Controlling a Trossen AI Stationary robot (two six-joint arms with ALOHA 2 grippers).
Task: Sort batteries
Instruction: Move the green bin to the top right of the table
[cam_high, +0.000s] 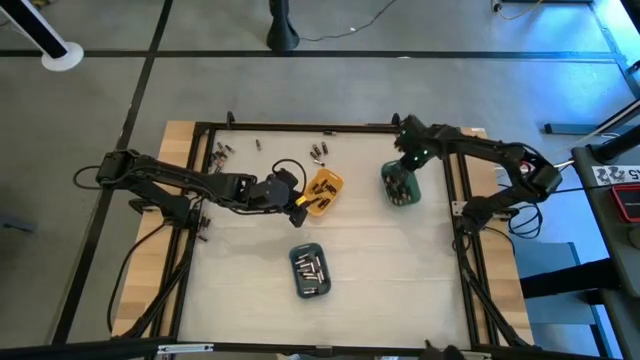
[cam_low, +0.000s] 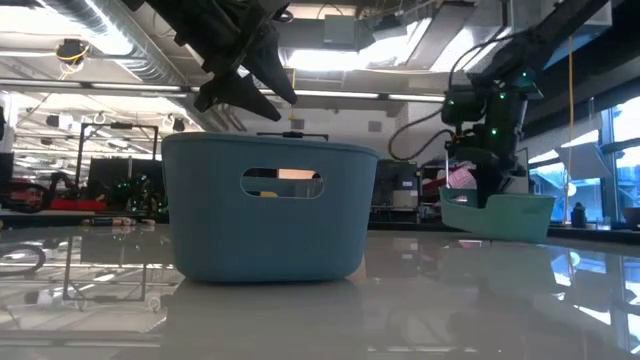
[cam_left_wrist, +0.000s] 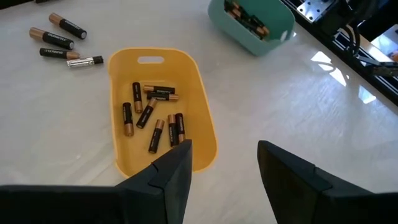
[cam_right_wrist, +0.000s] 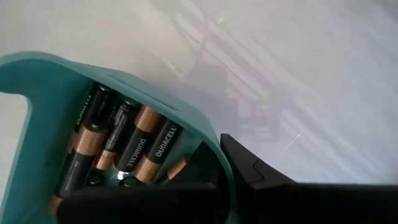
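Observation:
Three small trays stand on the white table: an orange one (cam_high: 323, 192), a green one (cam_high: 400, 187) and a slate-blue one (cam_high: 309, 270). Each holds several batteries, black and copper (cam_left_wrist: 152, 115) in the orange and green trays, mostly silver in the slate-blue one. More batteries (cam_left_wrist: 59, 40) lie loose on the table near the far edge. My left gripper (cam_left_wrist: 221, 168) hangs open above the orange tray's near end, touching nothing. My right gripper (cam_high: 405, 165) points down at the green tray's far end and is shut on its wall. My right gripper grips the green tray's end wall at its rim (cam_right_wrist: 212, 149), one finger (cam_right_wrist: 143, 202) inside among the batteries and the other (cam_right_wrist: 261, 180) outside. It comes from above, pointing down. In the low view the tray (cam_low: 497, 215) looks tilted; whether it is off the table I cannot tell.
A black frame (cam_high: 300, 127) runs around the work area. Loose batteries lie in two clusters at the far left (cam_high: 222, 152) and far middle (cam_high: 318, 152). The slate-blue tray (cam_low: 265, 210) stands close in front of the low camera. Bare table lies at the near left and right.

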